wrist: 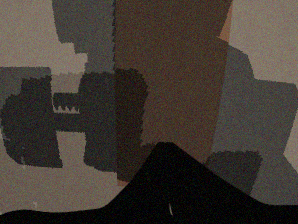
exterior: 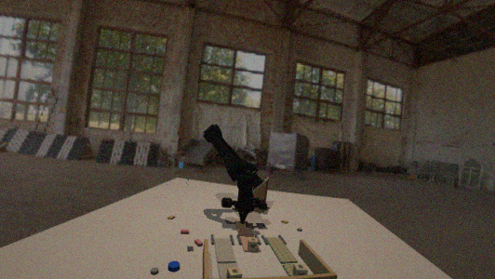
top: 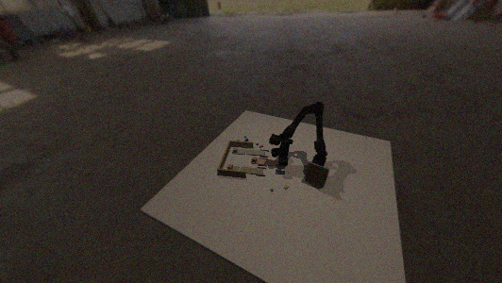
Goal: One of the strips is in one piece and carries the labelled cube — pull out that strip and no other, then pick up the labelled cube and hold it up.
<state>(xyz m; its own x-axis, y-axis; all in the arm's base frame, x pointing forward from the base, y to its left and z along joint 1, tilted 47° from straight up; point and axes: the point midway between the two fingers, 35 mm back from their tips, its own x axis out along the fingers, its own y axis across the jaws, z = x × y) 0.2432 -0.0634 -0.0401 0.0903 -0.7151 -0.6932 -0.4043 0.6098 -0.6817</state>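
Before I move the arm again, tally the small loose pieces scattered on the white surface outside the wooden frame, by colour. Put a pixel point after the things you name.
Grey pieces (top: 272, 190) (exterior: 154, 271): 3
Red pieces (top: 260, 146) (exterior: 184, 232): 2
Orange-yellow pieces (top: 286, 187) (exterior: 171, 217): 2
Blue disc (top: 246, 140) (exterior: 174, 266): 1
Total: 8
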